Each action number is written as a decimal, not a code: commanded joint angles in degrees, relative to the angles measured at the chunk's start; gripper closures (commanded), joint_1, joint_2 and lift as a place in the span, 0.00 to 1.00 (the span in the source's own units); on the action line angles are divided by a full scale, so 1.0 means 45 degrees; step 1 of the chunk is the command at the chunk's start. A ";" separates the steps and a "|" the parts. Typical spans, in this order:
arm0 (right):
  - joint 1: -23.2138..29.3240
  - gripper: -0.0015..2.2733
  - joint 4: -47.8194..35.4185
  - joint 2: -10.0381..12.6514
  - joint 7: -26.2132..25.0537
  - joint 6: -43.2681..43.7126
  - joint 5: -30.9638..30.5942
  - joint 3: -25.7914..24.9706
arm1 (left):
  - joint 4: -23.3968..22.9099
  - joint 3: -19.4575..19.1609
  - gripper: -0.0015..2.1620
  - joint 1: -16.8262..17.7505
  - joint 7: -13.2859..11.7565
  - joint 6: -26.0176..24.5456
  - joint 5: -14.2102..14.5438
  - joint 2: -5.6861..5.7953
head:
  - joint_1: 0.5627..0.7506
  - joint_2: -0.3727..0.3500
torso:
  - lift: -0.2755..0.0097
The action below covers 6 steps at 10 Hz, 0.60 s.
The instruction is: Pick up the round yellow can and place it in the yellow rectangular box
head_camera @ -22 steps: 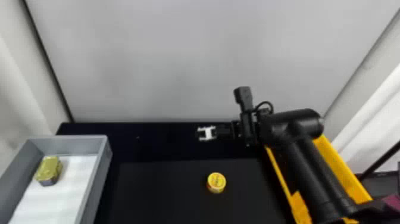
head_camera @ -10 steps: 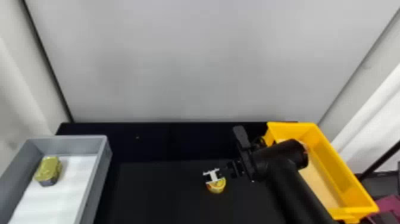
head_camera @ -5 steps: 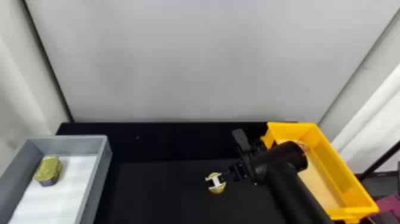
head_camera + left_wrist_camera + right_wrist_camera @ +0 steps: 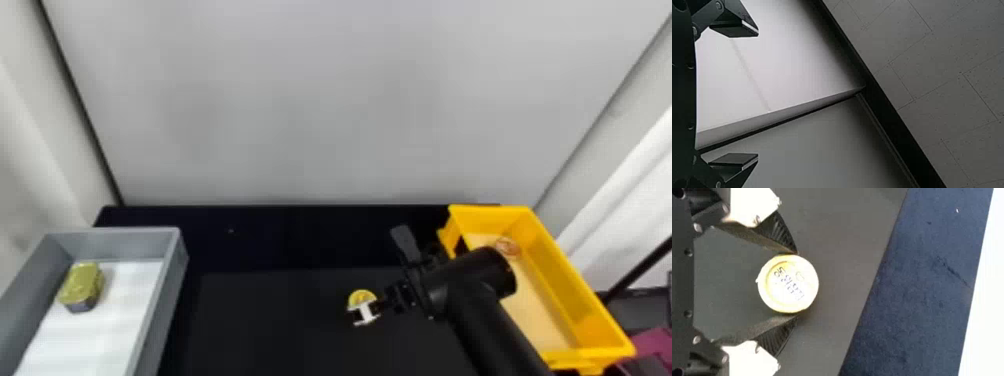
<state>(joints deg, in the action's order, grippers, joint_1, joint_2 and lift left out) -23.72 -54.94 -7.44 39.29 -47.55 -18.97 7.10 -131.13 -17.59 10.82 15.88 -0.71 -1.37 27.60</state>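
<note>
The right gripper (image 4: 797, 284) is drawing its fingers (image 4: 785, 235) in towards opposite sides of the round yellow can (image 4: 788, 284); it is not yet holding the can. This placing, across the rounded wall, leaves the lid uncovered and appears meant to centre the can for a level lift. The can is on the black work surface (image 4: 275, 325), lid up. Its lid is pale yellow in the wrist view, with a raised circular rim and dark marks across the middle; no dent is noted. Next comes the grip, then a lift high enough to pass the wall of the yellow rectangular box (image 4: 560, 280), on the robot's right; a shallow grip could let the smooth side slip. A reddish round item (image 4: 507, 246) lies at that box's far end. The left gripper (image 4: 758, 95) stands wide, with nothing between its fingers.
</note>
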 commanded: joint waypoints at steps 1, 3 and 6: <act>0.0310 0.34 -0.0272 0.0071 0.0159 -0.0005 0.0326 -0.0210 | 0.0000 0.0000 0.07 -0.0042 -0.0069 -0.0017 0.0030 0.0021 | 0.70 0.28 | 0.96; 0.1364 0.34 -0.3436 -0.0261 0.1175 -0.2448 -0.0377 -0.0249 | -0.0097 0.0020 0.07 -0.0178 -0.0109 -0.0232 0.0148 0.0021 | 0.70 0.28 | 0.96; 0.2634 0.34 -0.9432 -0.0651 0.6021 -0.7333 -0.6493 -0.0014 | -0.0234 0.0079 0.07 -0.0335 -0.0167 -0.0720 0.0245 -0.0096 | 0.70 0.28 | 0.96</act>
<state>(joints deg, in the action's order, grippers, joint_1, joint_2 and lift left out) -13.87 -85.23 -9.35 57.06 -69.84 -32.32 6.17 -131.88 -17.27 9.48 15.26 -2.76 -0.37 27.46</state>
